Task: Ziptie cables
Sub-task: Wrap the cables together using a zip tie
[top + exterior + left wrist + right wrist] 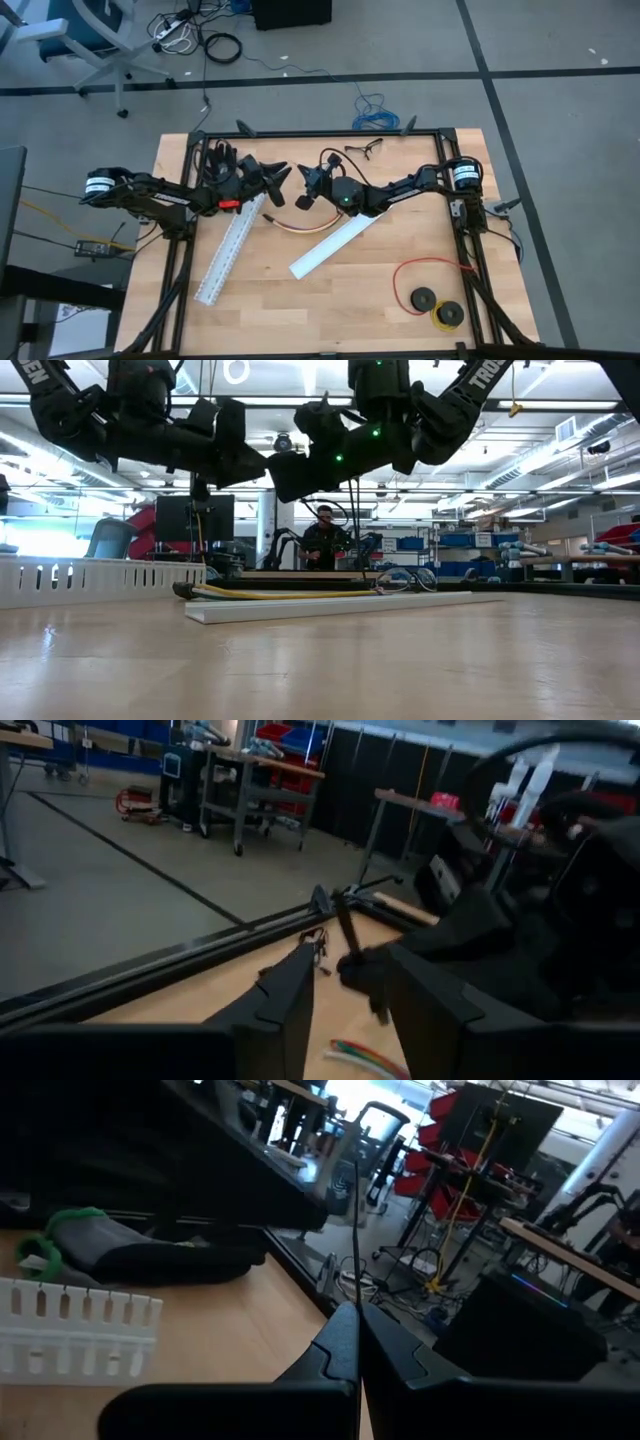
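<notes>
We see both arms meeting over the far middle of the wooden tabletop [330,300], raised well above it. The left tool [279,178] points toward the right one with its two fingers [285,1005] standing apart and nothing visibly held between them. The right tool [304,196] has its fingers pressed together on a thin black strip, apparently a ziptie [356,1220], that stands up from the closed tips. The cables [290,226] lie on the tabletop just below the two tools, between the two long white slotted channels [232,250]; in the low view they show as a yellow and dark run [270,594] behind the nearer channel. A red wire loop [425,268] with black spools lies near the right front corner. The only writing we can read is part of white lettering, "EN" on one arm and "TRO" on the other, in the low view [487,372]. A person [322,540] stands in the room beyond.
</notes>
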Available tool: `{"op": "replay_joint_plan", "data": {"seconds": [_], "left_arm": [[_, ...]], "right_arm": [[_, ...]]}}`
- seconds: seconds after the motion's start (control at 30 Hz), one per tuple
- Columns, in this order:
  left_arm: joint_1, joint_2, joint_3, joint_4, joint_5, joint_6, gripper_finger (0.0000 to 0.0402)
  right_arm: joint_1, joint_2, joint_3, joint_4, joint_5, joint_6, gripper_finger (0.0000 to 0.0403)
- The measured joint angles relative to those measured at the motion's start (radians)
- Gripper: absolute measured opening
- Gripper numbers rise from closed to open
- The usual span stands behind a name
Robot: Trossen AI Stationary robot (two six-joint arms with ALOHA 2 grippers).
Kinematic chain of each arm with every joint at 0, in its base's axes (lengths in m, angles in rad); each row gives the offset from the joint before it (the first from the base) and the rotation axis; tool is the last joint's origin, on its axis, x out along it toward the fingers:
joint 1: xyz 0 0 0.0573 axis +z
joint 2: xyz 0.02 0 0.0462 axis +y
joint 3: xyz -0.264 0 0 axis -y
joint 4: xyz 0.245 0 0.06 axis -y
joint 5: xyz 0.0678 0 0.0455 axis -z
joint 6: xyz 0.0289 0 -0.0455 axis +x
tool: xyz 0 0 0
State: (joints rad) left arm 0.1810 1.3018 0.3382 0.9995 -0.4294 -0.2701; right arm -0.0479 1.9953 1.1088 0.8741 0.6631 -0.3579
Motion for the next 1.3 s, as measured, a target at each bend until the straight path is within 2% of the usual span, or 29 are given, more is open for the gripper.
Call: {"op": "replay_joint_plan", "data": {"seconds": [0.57, 0.7, 0.87, 1.1, 1.3], "left_arm": [[0.0, 0.001, 0.041, -0.036, -0.031, 0.007, 0.0135], [0.001, 0.001, 0.041, -0.034, -0.038, 0.028, 0.0103], [0.001, 0.001, 0.041, -0.035, -0.028, 0.098, 0.0013], [0.002, -0.027, 0.033, -0.072, 0.006, 0.24, 0.0003], [0.002, -0.108, 0.032, -0.184, 0.003, 0.289, 0.0002]], "right_arm": [[0.002, 0.0, 0.0, 0.034, -0.091, -0.004, 0.0], [0.004, 0.0, 0.0, 0.033, -0.115, -0.004, 0.0], [0.007, 0.0, 0.0, 0.03, -0.145, -0.004, 0.0], [0.008, 0.0, 0.0, -0.008, -0.15, 0.033, 0.0004], [0.016, -0.001, 0.0, -0.034, -0.144, 0.05, 0.0043]]}}
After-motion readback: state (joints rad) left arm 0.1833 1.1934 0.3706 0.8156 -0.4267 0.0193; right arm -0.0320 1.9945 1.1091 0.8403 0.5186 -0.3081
